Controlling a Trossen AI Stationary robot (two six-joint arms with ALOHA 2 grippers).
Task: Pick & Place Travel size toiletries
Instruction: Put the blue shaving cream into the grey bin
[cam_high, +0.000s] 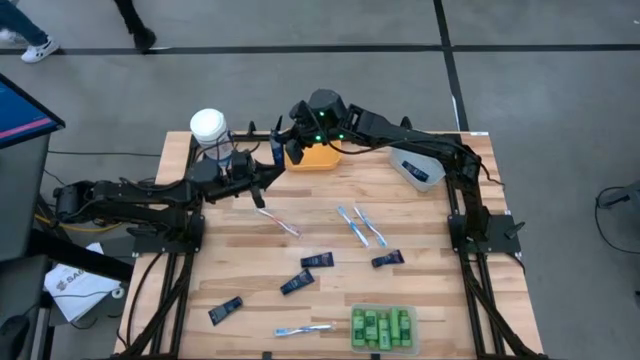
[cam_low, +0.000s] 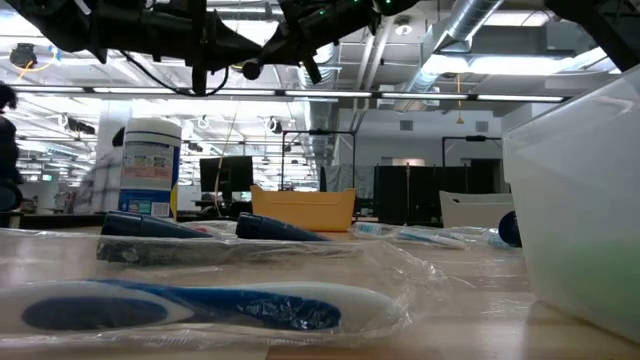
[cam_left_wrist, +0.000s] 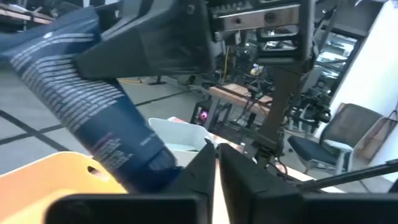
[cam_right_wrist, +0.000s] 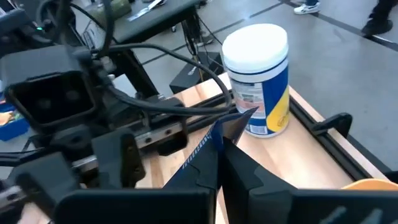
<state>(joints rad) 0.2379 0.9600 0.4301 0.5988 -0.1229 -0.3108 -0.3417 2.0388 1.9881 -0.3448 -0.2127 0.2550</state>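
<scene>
Grey concrete floor (cam_high: 300, 25), exposed ceiling ducts (cam_low: 480, 25), grey chair (cam_left_wrist: 348, 134)

A canister (cam_high: 208, 127) is placed at the table's (cam_high: 420, 230) far left corner; a bin (cam_high: 314, 156) is set beside it, toothbrushes (cam_high: 360, 226) nearer.

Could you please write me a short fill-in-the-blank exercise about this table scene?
1. The green bottles lie in a ___ container.
2. The right hand is shut on a navy ___.
3. The white-lidded canister stands ___, not tipped over.
4. The bin nearest the right hand is ___ in colour.
Missing words: clear; tube; upright; orange.
</scene>
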